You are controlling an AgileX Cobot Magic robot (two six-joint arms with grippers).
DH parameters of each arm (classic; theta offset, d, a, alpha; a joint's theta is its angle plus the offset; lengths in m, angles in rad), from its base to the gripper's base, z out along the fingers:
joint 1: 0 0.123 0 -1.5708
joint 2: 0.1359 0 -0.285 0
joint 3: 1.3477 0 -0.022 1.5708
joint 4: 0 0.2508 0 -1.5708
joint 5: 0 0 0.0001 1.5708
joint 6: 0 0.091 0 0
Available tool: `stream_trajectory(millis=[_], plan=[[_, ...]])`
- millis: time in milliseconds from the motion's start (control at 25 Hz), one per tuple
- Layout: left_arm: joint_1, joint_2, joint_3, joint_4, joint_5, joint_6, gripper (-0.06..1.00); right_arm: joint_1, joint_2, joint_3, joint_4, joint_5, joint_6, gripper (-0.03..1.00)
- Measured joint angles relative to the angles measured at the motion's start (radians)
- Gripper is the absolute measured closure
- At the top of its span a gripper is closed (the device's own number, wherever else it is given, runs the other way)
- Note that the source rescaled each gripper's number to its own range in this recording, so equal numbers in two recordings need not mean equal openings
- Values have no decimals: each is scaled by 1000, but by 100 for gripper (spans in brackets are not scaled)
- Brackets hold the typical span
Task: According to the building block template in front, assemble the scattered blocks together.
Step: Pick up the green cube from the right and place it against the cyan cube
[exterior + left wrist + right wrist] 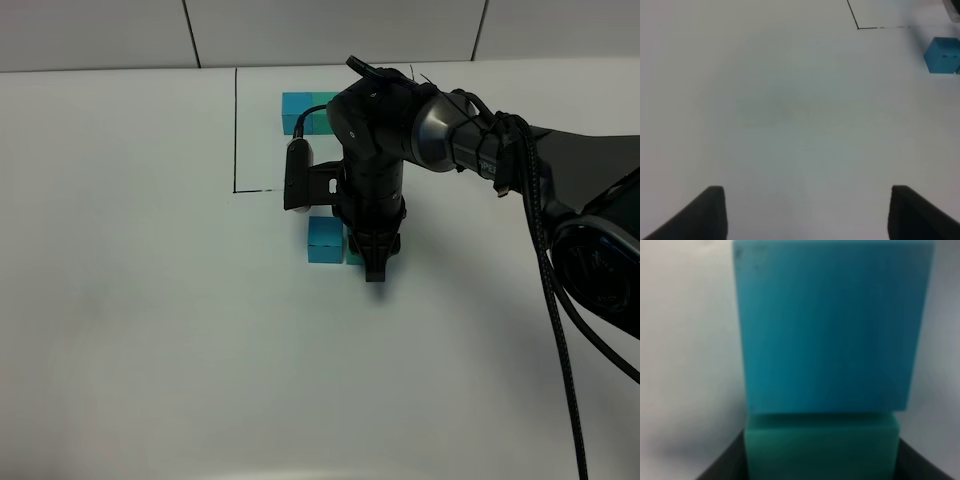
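White table (150,350), my workspace. Thin black outline (235,130) drawn on it, upper centre of frame. Inside it the template row (308,112): I see its blue and green pieces touching, rest hidden. Centre frame: loose blue cube (325,241) flat on table, green cube (822,447) just off its right side, mostly hidden.

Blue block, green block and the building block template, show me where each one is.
blue block (325,233): exterior high view, on its top face.
green block (822,450): right wrist view, on the middle of its visible face.
building block template (297,106): exterior high view, on the blue cube at its left end.
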Motion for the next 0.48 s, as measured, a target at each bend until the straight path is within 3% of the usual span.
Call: stream_trajectory(millis=[480], plan=[[0,0,0,0,0,0,32,0,4,0,0,-6,3,95]])
